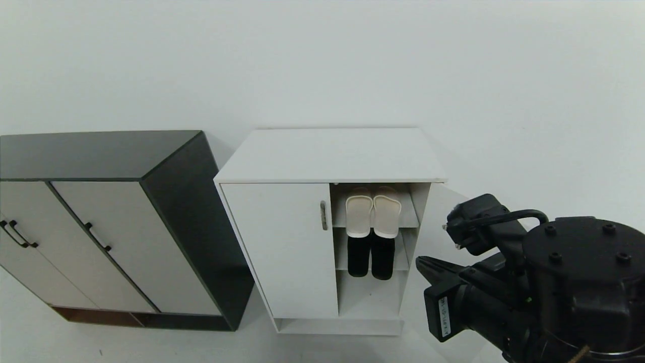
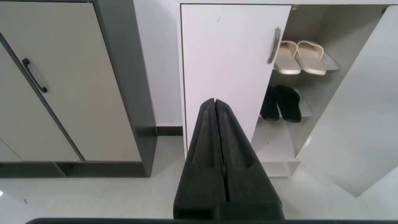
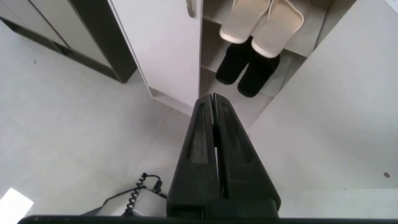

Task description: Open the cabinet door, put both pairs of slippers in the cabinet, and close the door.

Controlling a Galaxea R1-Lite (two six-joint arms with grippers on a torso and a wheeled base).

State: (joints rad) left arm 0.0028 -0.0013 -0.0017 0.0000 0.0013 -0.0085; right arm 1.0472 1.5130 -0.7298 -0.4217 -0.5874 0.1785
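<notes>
Bare studio: white cabinet [image 1: 282, 247], dark cabinet [image 1: 189, 222], wall [image 1: 322, 60].

White cabinet [image 1: 332, 156], frame centre, on pale floor [image 1: 126, 343]; upper shelf [image 1: 409, 216] carries cream slippers [image 1: 373, 214], middle shelf [image 1: 402, 258] just below carries black slippers [image 1: 370, 259]; dark cabinet [image 1: 191, 212] at left also on floor

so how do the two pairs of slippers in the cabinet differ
Colour: the white pair is cream with a paler rim, while the black pair is dark all over.
Shelf: the white pair lies on the top shelf, the black pair on the shelf below it.
Overlap: in the head view, the white pair's front ends hide part of the black pair.
Shared: each pair lies side by side in the open right half of the white cabinet.
</notes>
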